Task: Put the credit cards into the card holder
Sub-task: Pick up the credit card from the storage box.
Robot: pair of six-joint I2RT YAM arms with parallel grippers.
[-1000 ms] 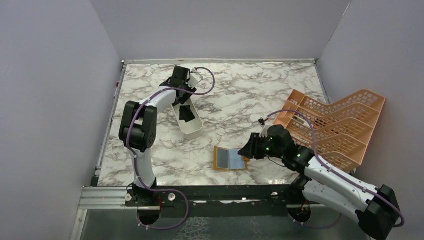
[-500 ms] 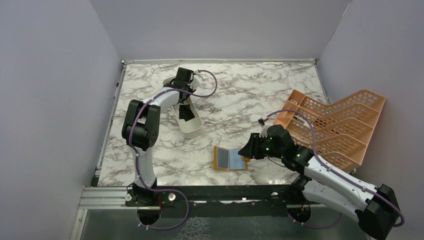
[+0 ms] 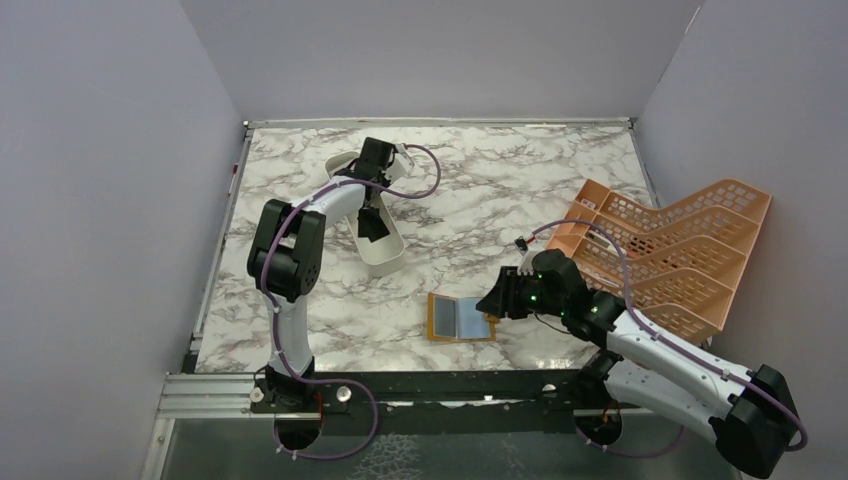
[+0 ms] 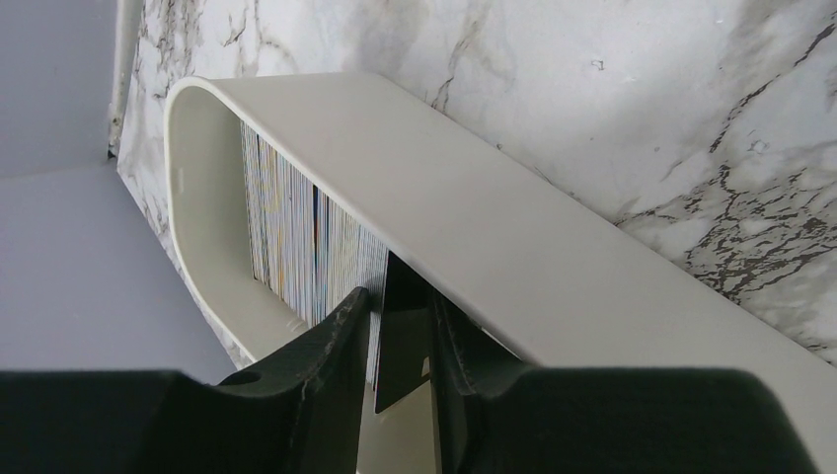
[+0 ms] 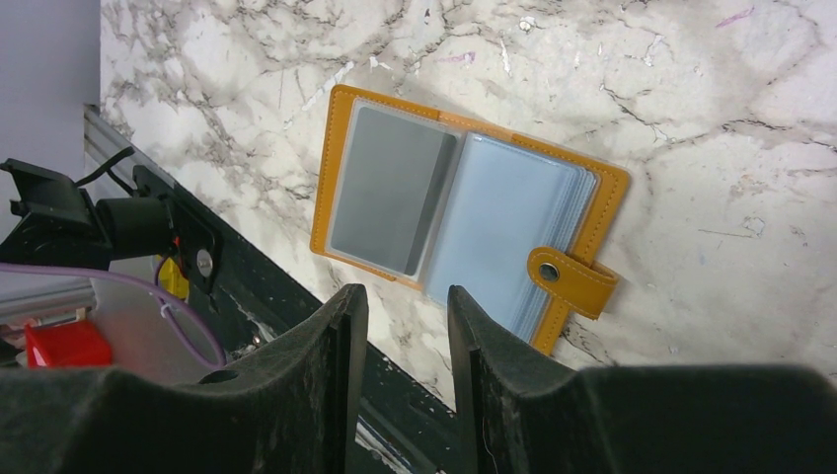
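- The cards [image 4: 296, 237] stand on edge, packed like files inside the tray [image 4: 474, 227] — so one can be pinched by its top edge.
- The left arm stretches far out. Its wrist tips down into the tray, and the left gripper [image 4: 400, 296] is closing on one black card [image 4: 403, 365] at the stack's end.
- The holder [image 5: 464, 207] lies spread open, pockets up, well apart from the tray — ready to receive.
- The right arm reaches low. The right gripper [image 5: 405, 296] hovers just beside the holder on the side away from the tray, fingers slightly parted and empty, likely to steady it.

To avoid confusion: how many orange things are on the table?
2. The small orange leather card holder lies open by the right gripper; the large orange plastic lattice rack stands on the right of the table. No other shows.
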